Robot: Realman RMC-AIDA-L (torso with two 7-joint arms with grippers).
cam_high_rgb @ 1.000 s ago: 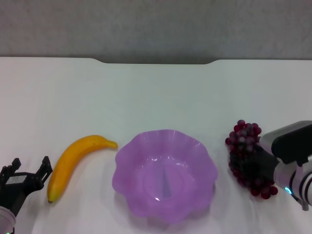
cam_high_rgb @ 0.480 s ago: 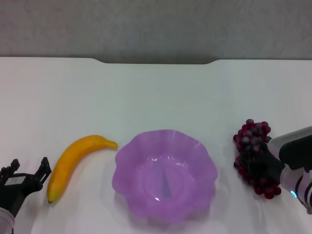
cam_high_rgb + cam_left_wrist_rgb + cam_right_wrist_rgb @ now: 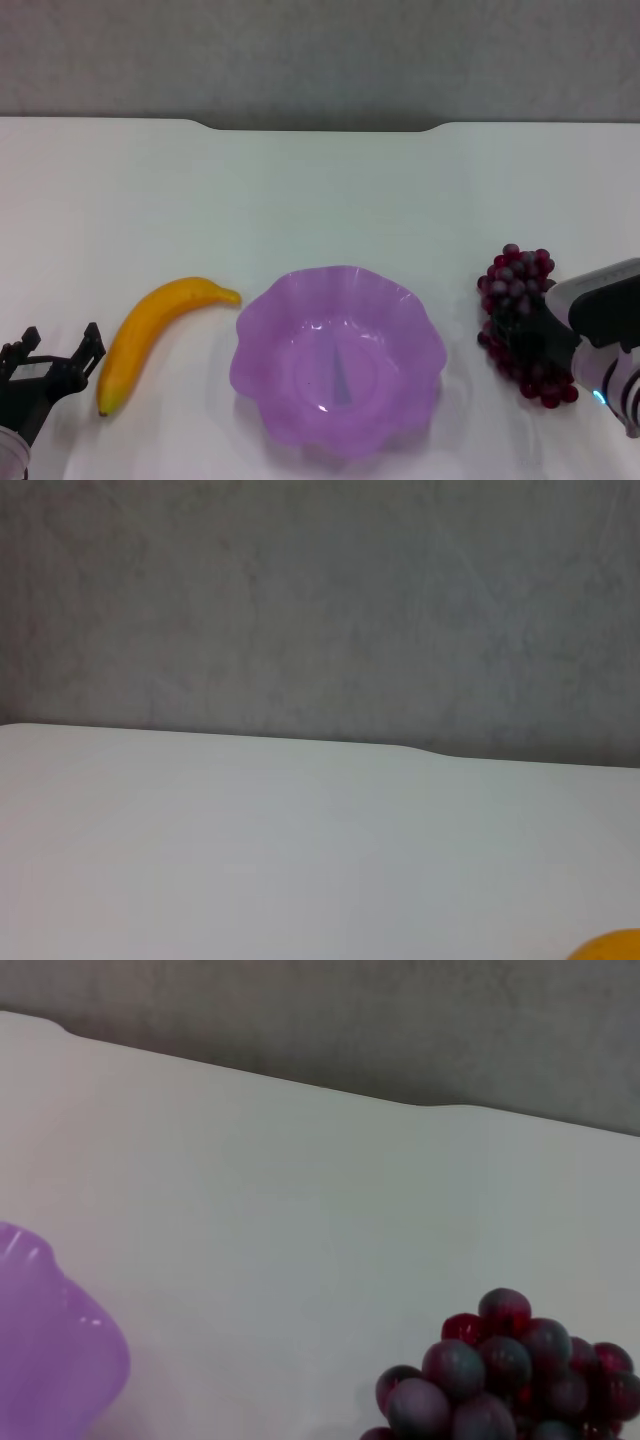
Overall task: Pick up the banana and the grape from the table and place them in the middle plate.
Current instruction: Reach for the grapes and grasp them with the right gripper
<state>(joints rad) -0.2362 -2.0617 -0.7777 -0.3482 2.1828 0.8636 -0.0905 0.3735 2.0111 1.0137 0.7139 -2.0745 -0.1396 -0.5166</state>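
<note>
The banana (image 3: 165,335) lies on the white table (image 3: 320,200), left of the purple middle plate (image 3: 262,300). Only its yellow edge (image 3: 610,947) shows in the left wrist view. My left gripper (image 3: 58,352) sits open just left of the banana's near end, apart from it. The grape (image 3: 520,320), a dark red bunch, is right of the plate. My right gripper (image 3: 535,345) reaches into the bunch from the right, its dark fingers part open among the berries. The right wrist view shows the grape (image 3: 500,1380) close up and the plate's rim (image 3: 60,1360) farther off.
The table's notched far edge (image 3: 320,128) runs along the back, with a grey wall (image 3: 320,60) behind it. Bare white tabletop lies between that edge and the fruit.
The right gripper and the grape bunch shifted together a little to the right, away from the plate, then held nearly still. Banana, plate and left gripper have not moved.
</note>
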